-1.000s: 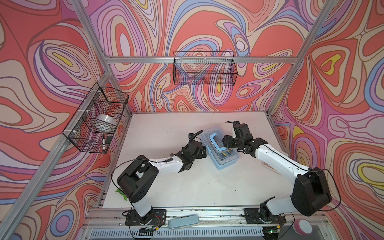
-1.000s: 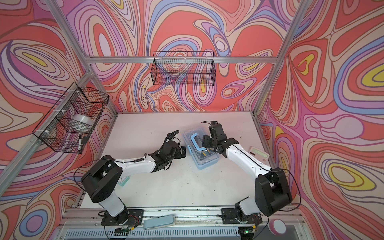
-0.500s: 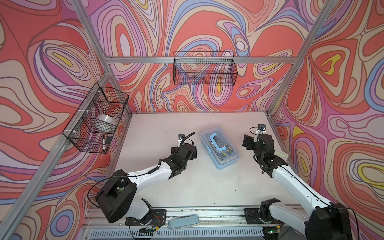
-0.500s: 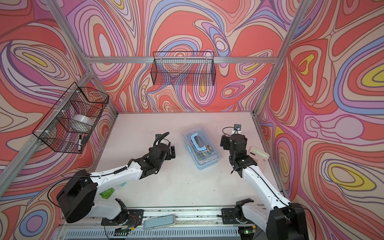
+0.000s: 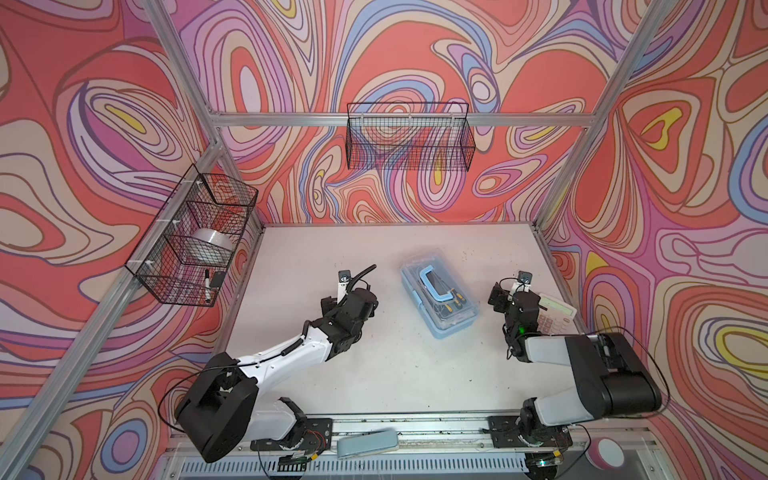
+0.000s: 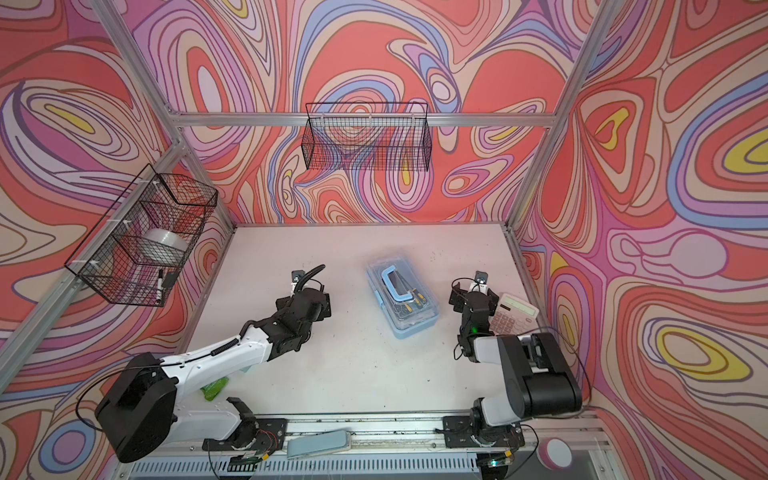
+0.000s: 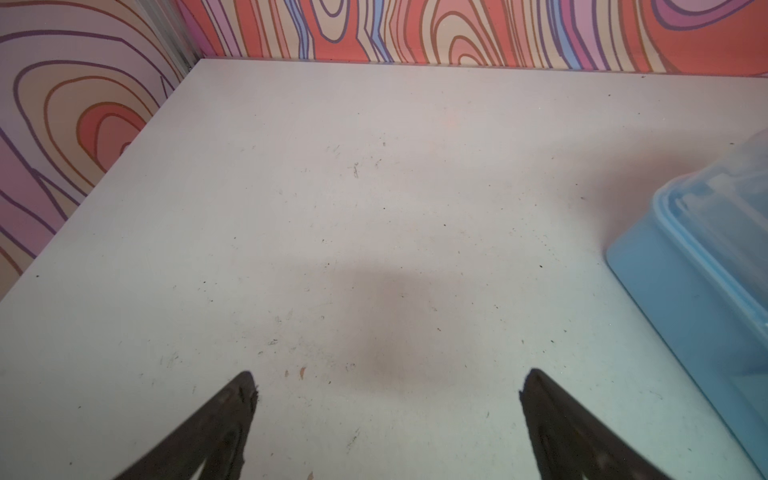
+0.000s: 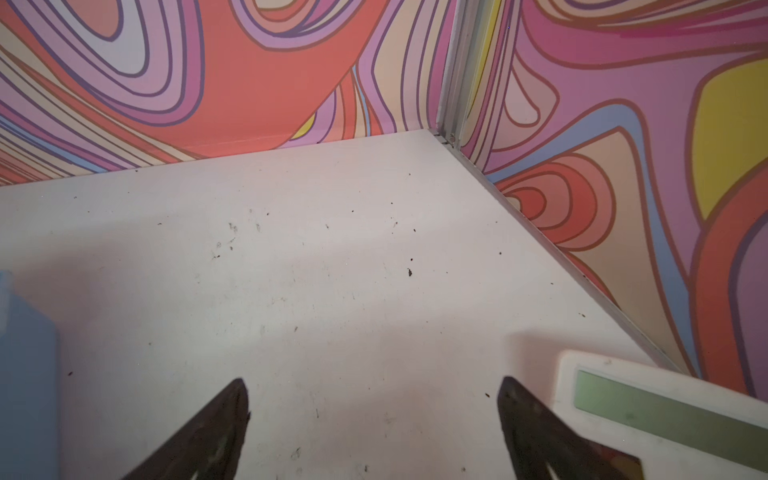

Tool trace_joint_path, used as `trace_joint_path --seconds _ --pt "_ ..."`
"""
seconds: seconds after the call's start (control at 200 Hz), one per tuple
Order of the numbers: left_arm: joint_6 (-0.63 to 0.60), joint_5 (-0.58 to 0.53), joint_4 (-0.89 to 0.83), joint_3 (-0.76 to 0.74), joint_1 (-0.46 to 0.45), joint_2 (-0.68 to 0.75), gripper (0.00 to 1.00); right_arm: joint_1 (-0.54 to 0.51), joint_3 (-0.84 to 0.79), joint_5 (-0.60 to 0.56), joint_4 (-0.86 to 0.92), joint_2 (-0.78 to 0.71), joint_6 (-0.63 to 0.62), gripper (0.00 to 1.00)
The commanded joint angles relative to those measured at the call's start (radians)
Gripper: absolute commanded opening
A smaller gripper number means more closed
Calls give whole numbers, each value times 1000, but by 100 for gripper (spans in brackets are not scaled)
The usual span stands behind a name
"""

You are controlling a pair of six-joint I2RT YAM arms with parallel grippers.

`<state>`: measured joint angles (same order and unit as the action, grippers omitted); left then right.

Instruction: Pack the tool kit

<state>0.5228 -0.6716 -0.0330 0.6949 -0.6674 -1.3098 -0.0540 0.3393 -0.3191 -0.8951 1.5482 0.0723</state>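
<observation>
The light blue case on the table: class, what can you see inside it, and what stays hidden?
Through its clear lid, yellow-and-black items show inside the case. The blue C-shaped handle on top covers whatever lies under it.

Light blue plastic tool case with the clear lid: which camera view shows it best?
The top views: both show the whole light blue plastic case, clear lid shut, tools visible inside. The left wrist view catches only one corner; the right wrist view only a blue sliver.
</observation>
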Motion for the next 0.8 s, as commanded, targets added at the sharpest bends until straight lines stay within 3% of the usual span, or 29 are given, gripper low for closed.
trace_joint_path --seconds 0.0,0.08,0.135,0.3,0.506,0.711,0.791 --pt "-15 -76 -73 -6 15 30 100 7 10 48 -224 93 -21 97" --pt "-17 -105 -90 -6 22 36 100 6 34 81 -275 176 -50 96" --pt "-21 -127 -96 -6 27 39 100 7 67 115 -153 150 -45 96" --pt "-44 -217 -78 -26 45 50 100 10 115 119 -93 167 -46 98" --pt "-24 -266 -110 -1 139 55 100 10 115 121 -100 168 -46 98" --pt "-302 -309 125 -27 220 0 100 10 115 120 -97 168 -46 98" --pt "-275 -292 83 16 271 -35 100 11 116 121 -98 168 -45 98"
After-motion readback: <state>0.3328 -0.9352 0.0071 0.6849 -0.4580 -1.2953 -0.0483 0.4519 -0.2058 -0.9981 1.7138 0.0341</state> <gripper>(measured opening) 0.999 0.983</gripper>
